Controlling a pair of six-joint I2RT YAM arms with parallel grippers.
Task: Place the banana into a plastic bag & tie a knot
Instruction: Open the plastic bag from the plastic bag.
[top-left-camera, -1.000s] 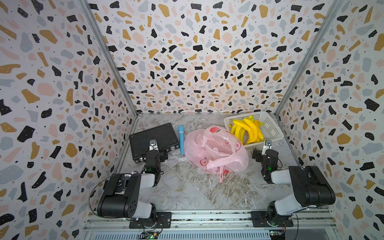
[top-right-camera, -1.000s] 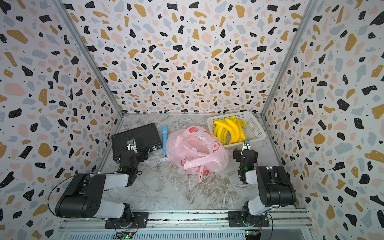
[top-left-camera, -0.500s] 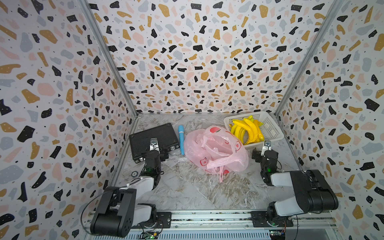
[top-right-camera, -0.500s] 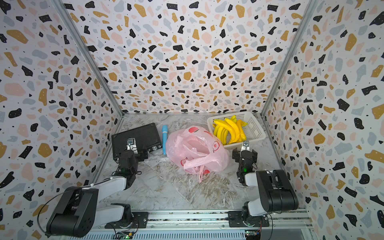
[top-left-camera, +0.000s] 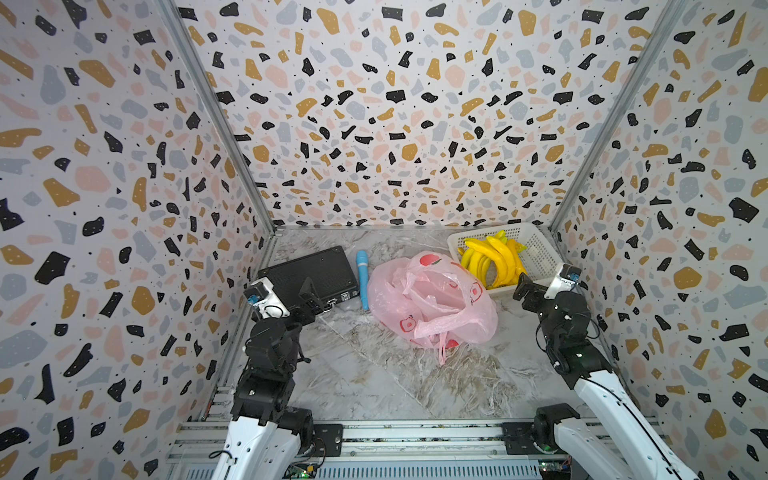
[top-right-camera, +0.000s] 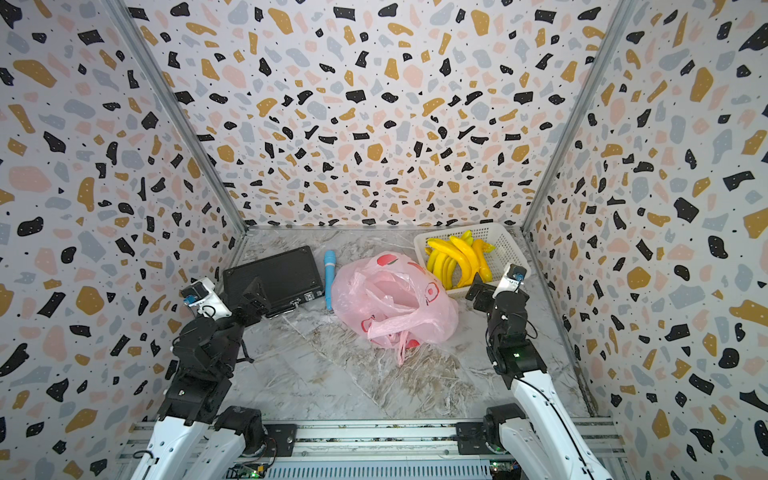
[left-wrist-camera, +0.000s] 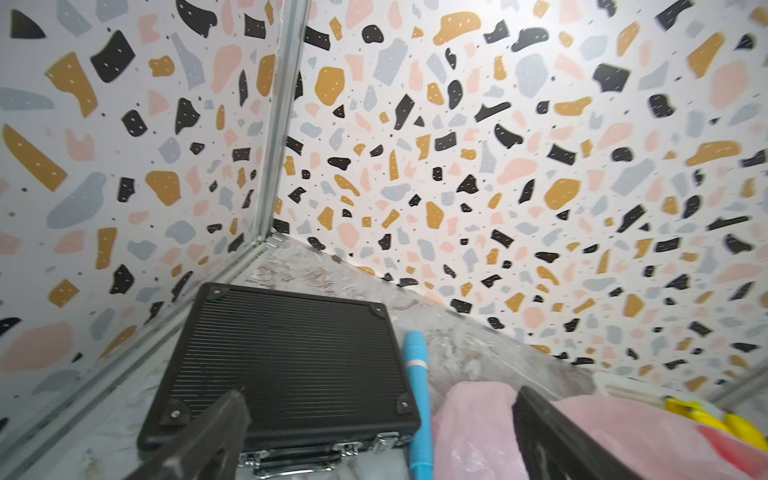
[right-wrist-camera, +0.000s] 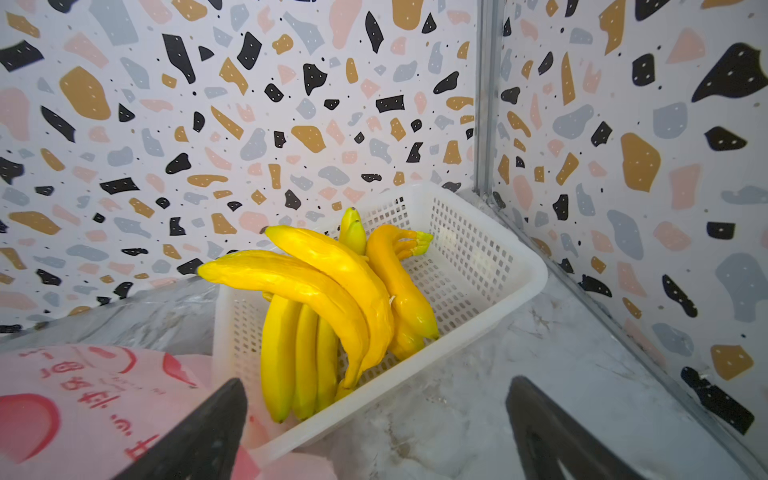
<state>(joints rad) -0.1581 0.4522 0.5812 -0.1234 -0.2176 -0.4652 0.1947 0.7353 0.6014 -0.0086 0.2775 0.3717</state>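
Black ribbed plastic makes up the single case (top-left-camera: 316, 266), which lies at the left rear of the marble tabletop (top-left-camera: 374, 374) with its metal latches facing forward. The left gripper (left-wrist-camera: 380, 397) hangs over the case's front edge, jaws spread wide and empty. Just beside the case lies one blue cylinder (top-left-camera: 362, 280) with a pale band around it; no writing on it can be read. Next comes one pink plastic bag (top-left-camera: 432, 303), crumpled and slumped on the tabletop, touching the basket's front corner. It carries red fruit-shaped prints and red characters, seen closest in the right wrist view, but I cannot read them. At the right rear corner stands one white perforated basket (top-left-camera: 536, 249), and the bananas (top-left-camera: 494, 257) are piled inside it, not in the bag. At least six show, though they overlap too much for a sure count. The right gripper (right-wrist-camera: 376, 384) hovers near the basket's front rim, jaws wide apart, holding nothing.
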